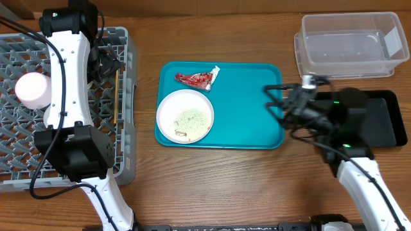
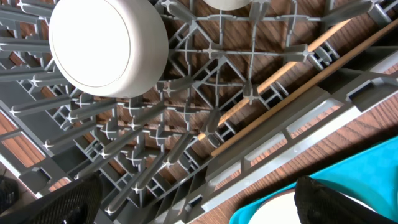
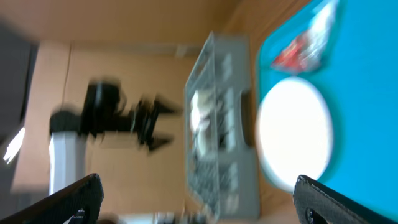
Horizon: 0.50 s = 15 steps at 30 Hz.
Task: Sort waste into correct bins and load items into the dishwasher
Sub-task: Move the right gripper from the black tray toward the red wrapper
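The grey dish rack (image 1: 125,147) stands at the left with a pink bowl (image 1: 32,90) upside down in it and wooden chopsticks (image 1: 115,96) along its right side. My left gripper (image 1: 108,63) is open and empty above the rack's right part. In the left wrist view the chopsticks (image 2: 292,93) lie on the lattice beside a pale upturned bowl (image 2: 106,46). A white plate (image 1: 185,115) with pale crumbs and a red wrapper (image 1: 198,79) lie on the teal tray (image 1: 250,109). My right gripper (image 1: 275,99) is open and empty over the tray's right edge.
A clear tub (image 1: 350,45) stands at the back right. A black tray (image 1: 382,122) lies under my right arm. The right wrist view is blurred but shows the plate (image 3: 295,134), the wrapper (image 3: 301,46) and the rack (image 3: 221,124).
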Each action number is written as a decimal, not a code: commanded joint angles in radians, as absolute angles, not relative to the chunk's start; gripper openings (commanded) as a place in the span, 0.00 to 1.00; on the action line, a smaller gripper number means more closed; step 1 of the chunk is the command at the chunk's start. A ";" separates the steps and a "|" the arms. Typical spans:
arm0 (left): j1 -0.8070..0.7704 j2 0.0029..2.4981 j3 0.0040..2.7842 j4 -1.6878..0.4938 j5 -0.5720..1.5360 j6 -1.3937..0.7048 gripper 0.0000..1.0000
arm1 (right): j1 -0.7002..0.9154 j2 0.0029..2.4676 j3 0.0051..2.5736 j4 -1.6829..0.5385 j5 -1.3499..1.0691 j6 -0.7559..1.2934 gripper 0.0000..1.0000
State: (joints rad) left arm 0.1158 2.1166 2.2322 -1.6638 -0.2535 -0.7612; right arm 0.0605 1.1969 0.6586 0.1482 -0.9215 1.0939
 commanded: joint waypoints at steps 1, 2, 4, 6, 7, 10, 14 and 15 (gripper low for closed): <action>0.117 2.077 2.255 -1.663 -0.250 -0.783 1.00 | 0.196 1.192 0.772 0.088 -0.732 1.139 0.99; 0.117 2.077 2.255 -1.663 -0.250 -0.783 1.00 | 0.237 1.198 0.818 0.025 -0.663 1.115 0.99; 0.117 2.077 2.255 -1.663 -0.249 -0.783 1.00 | 0.323 1.229 0.948 -0.140 -0.512 1.022 0.99; 0.117 2.077 2.255 -1.663 -0.249 -0.783 1.00 | 0.392 1.294 1.118 -0.355 -0.389 0.926 0.99; 0.117 2.077 2.255 -1.663 -0.249 -0.783 1.00 | 0.414 1.336 1.208 -0.459 -0.349 0.876 0.99; 0.117 2.077 2.255 -1.663 -0.249 -0.783 1.00 | 0.452 1.501 1.503 -0.795 -0.259 0.751 0.99; 0.117 2.077 2.255 -1.663 -0.250 -0.783 1.00 | 0.466 1.723 1.811 -1.110 -0.156 0.693 0.99; 0.117 2.077 2.255 -1.663 -0.250 -0.783 1.00 | 0.467 1.763 1.852 -1.147 -0.137 0.680 0.99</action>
